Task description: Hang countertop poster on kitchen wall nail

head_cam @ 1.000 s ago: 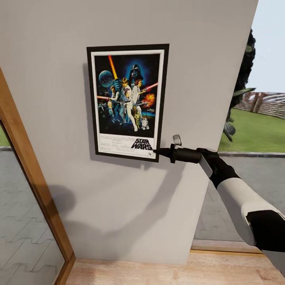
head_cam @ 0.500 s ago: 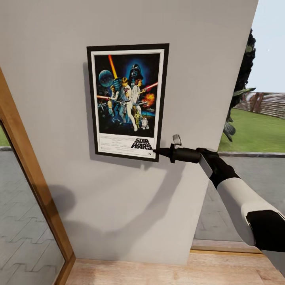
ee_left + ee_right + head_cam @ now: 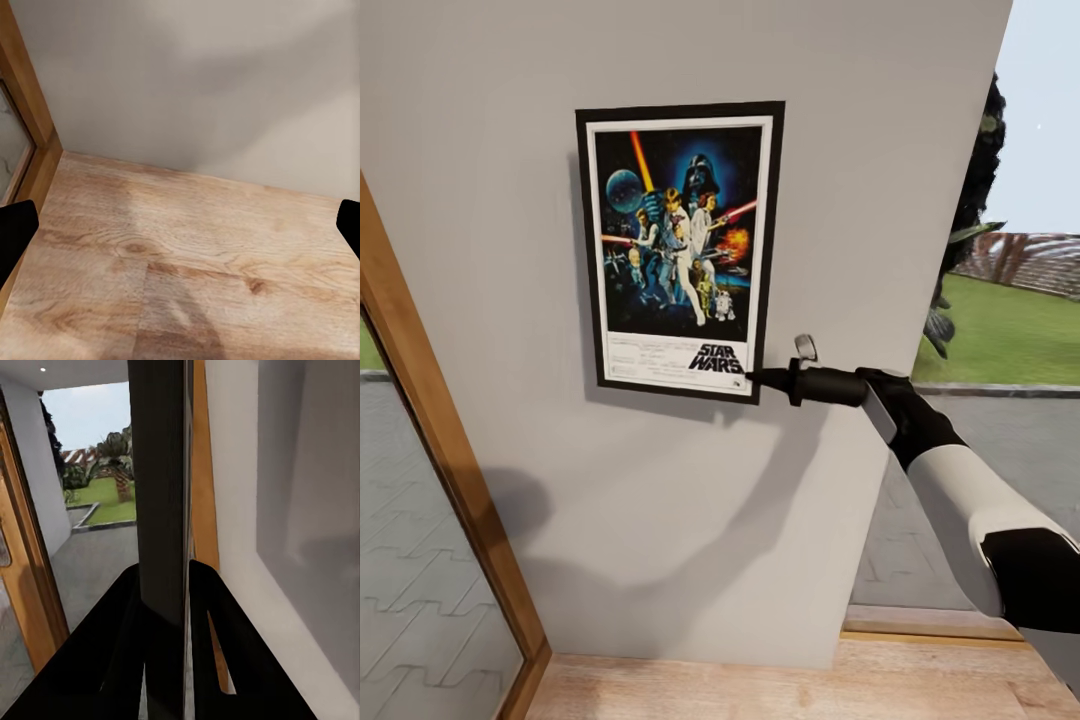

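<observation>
The poster [image 3: 678, 250] stands upright and a little in front of the grey wall [image 3: 860, 150] in the head view, black frame, white border, dark blue artwork. My right gripper [image 3: 755, 379] is shut on its lower right corner, the arm reaching in from the right. In the right wrist view the poster [image 3: 157, 495] shows edge-on as a dark strip pinched between the two black fingers [image 3: 112, 645]. My left gripper [image 3: 181, 225] is open, its fingertips [image 3: 15, 229] wide apart over the wooden floor [image 3: 187, 255]. No wall nail can be made out; the kitchen countertop is out of view.
A wooden door frame [image 3: 430, 430] with glass slants along the left of the wall. To the right an opening looks out on paving and a lawn [image 3: 1010, 330] with a dark plant [image 3: 970, 200]. Light wooden floor [image 3: 760, 690] runs along the wall's foot.
The poster and my right gripper have risen slightly up the wall. The left arm has not visibly moved.
</observation>
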Robot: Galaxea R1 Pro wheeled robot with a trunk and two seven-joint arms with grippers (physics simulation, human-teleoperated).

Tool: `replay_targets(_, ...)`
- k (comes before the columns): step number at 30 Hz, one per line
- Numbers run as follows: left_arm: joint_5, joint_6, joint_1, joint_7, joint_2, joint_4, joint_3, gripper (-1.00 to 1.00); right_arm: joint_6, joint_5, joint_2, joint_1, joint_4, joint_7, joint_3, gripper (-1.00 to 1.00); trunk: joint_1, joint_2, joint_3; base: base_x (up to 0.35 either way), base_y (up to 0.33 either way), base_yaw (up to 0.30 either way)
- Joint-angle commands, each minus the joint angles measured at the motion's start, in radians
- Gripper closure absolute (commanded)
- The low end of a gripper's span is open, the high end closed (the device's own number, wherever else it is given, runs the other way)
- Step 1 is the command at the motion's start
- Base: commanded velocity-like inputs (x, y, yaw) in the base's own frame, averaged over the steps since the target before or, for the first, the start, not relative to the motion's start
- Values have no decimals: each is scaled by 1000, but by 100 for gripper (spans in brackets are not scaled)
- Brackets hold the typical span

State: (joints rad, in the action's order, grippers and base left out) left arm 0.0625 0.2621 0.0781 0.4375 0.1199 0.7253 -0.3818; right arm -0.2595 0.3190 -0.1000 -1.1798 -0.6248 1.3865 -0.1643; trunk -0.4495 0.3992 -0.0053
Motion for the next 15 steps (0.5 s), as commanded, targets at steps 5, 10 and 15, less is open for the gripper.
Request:
replay_targets(5,7,-1,0,7,0,0,-2,-100,-40,11,0,-1,-31,0,-6,100,0,1,-1,0,0,0)
replay_targets(10,7,-1,0,7,0,0,-2,-100,-46,11,0,-1,-39,-1,-6,100,0,1,-1,0,0,0)
replay_targets(15,7,-1,0,7,0,0,-2,-100,-48,11,0,-1,-42,0,-6,100,0,1,-1,0,0,0)
